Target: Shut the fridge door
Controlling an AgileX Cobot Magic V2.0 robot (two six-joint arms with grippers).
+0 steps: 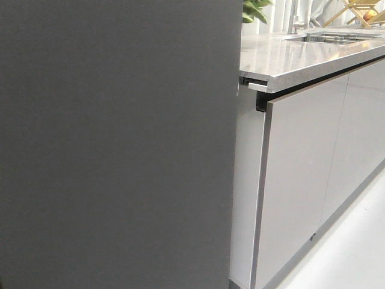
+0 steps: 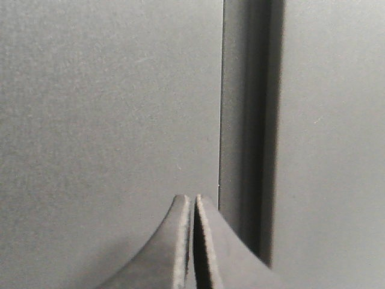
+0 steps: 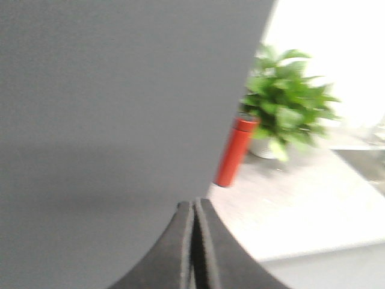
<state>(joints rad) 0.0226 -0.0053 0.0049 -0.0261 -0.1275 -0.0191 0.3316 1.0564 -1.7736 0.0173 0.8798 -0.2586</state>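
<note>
The fridge door (image 1: pixel 114 144) is a tall matte dark-grey panel that fills the left of the front view; its right edge stands next to the counter. Neither arm shows in the front view. In the left wrist view my left gripper (image 2: pixel 192 198) is shut and empty, its tips against or very near the dark-grey door panel (image 2: pixel 108 108), just beside a vertical dark gap (image 2: pixel 249 132) between two panels. In the right wrist view my right gripper (image 3: pixel 194 203) is shut and empty, its tips close to the grey door panel (image 3: pixel 120 96) near its edge.
A pale stone countertop (image 1: pixel 289 57) with a sink (image 1: pixel 331 38) runs to the right, above glossy light-grey cabinet fronts (image 1: pixel 301 180). A red bottle (image 3: pixel 236 150) and a potted plant (image 3: pixel 286 102) stand on the counter. White floor (image 1: pixel 355 253) lies at lower right.
</note>
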